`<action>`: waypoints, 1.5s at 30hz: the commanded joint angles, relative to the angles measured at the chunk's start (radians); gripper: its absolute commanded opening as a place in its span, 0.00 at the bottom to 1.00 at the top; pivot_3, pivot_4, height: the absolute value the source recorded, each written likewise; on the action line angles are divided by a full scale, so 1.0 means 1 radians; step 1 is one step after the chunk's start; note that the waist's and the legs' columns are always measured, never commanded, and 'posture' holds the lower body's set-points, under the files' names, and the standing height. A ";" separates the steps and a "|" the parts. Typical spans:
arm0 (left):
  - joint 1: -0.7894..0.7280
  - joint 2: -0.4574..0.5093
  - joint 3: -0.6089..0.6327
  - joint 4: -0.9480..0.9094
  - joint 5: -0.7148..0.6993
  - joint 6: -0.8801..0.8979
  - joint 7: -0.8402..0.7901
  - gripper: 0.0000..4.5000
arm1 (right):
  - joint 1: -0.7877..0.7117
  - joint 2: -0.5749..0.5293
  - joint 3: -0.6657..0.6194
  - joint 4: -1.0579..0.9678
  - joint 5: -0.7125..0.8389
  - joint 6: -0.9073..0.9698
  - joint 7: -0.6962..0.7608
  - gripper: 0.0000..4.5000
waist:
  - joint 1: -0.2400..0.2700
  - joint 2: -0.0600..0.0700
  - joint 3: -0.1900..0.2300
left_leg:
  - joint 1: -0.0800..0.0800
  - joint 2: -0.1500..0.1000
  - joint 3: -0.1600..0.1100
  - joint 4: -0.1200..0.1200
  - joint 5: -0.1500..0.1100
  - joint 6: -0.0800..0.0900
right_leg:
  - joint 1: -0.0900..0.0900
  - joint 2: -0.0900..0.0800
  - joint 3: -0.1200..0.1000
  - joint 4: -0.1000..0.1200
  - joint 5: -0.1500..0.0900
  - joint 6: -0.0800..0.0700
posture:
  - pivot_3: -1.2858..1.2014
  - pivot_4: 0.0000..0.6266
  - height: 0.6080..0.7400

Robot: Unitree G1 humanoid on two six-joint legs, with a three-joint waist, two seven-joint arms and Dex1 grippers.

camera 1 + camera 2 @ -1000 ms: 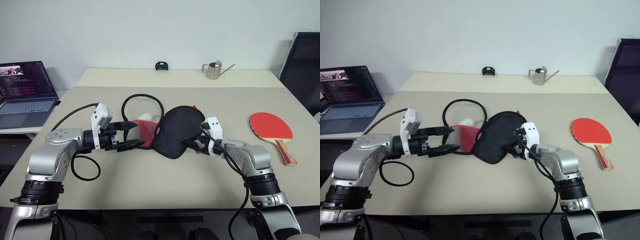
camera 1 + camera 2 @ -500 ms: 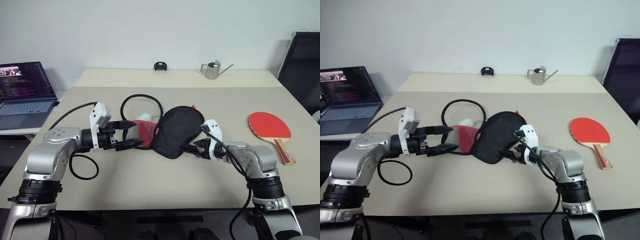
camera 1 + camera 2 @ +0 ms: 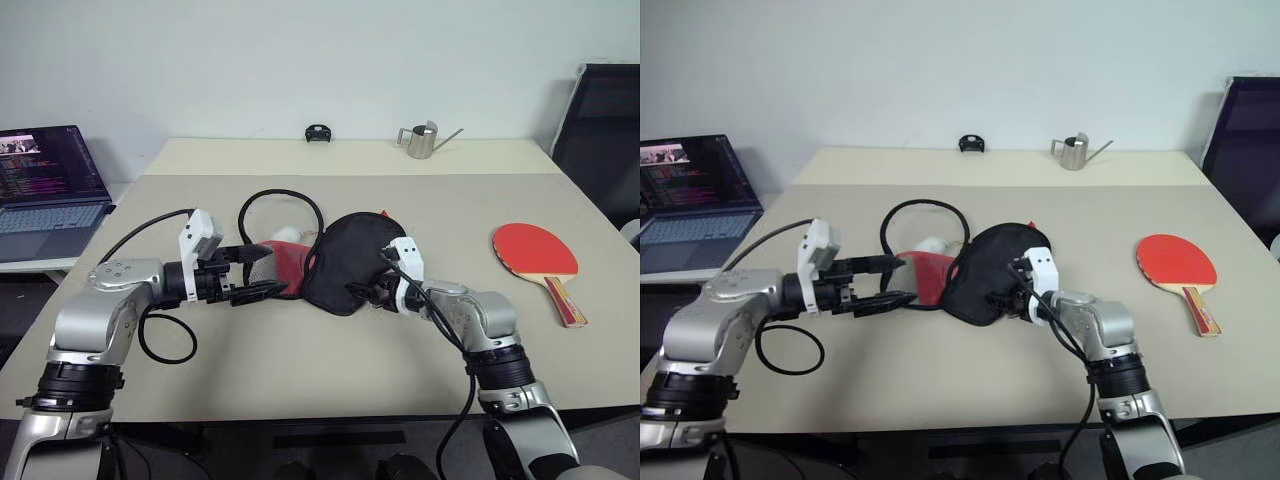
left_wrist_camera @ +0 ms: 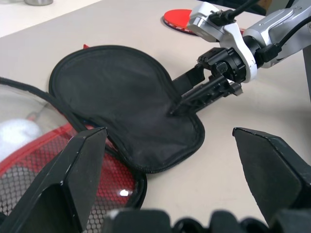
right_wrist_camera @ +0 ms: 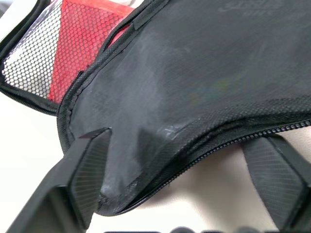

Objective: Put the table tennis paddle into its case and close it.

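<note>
Case unzipped at frame centre, black flap lying toward right, red mesh half left. Paddle at right edge, handle pointing lower right, long axis diagonal. Right gripper straddling flap's rim, not clamped. Left gripper spread wide by mesh half

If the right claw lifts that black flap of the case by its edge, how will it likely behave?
Probably fairly stiff: the case is padded fabric, and its black flap keeps its oval form on the table, so it should hold its shape. It likely weighs little. The zipper rim may give the right claw a firmer bite than the smooth cloth.
</note>
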 commanded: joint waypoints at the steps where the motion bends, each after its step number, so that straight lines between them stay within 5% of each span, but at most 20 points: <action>1: 0.002 0.020 0.028 -0.024 -0.004 -0.018 0.001 1.00 | -0.010 0.013 -0.013 -0.025 0.014 0.025 -0.006 0.64 | 0.000 0.000 0.000 | 0.000 0.000 0.000 0.000 0.000 0.000 | 0.000 0.000 0.000 0.000 0.000 0.000 | 0.52 0.24 1.00; 9: 0.019 0.012 0.007 -0.052 -0.004 -0.021 -0.005 1.00 | 0.001 -0.042 -0.075 -0.070 0.050 0.119 -0.005 0.00 | 0.003 0.000 0.000 | -0.001 0.000 0.000 0.000 0.000 0.000 | 0.000 0.000 0.000 -0.001 0.000 0.000 | 0.52 0.24 1.00; 21: 0.024 -0.025 -0.057 -0.129 -0.022 0.002 -0.010 1.00 | 0.051 -0.256 -0.084 -0.115 0.092 0.234 0.099 0.00 | 0.005 0.000 0.000 | -0.001 0.000 0.000 0.000 0.000 0.000 | 0.000 0.000 0.000 -0.001 0.000 0.000 | 0.52 0.24 1.00; 32: -0.001 -0.065 -0.120 -0.153 -0.019 0.007 -0.011 1.00 | 0.008 -0.465 0.020 0.022 0.034 0.137 0.265 0.00 | 0.008 0.000 0.000 | -0.001 0.000 0.000 0.003 0.000 0.001 | 0.002 0.000 0.000 -0.001 0.000 0.000 | 0.52 0.24 1.00; 45: -0.019 -0.093 -0.150 -0.152 -0.009 0.005 -0.003 1.00 | -0.075 -0.558 0.106 0.182 -0.052 0.021 0.398 0.00 | 0.010 0.000 0.000 | -0.001 -0.001 0.000 0.004 0.000 0.001 | 0.003 0.000 -0.001 -0.001 0.000 0.000 | 0.52 0.24 1.00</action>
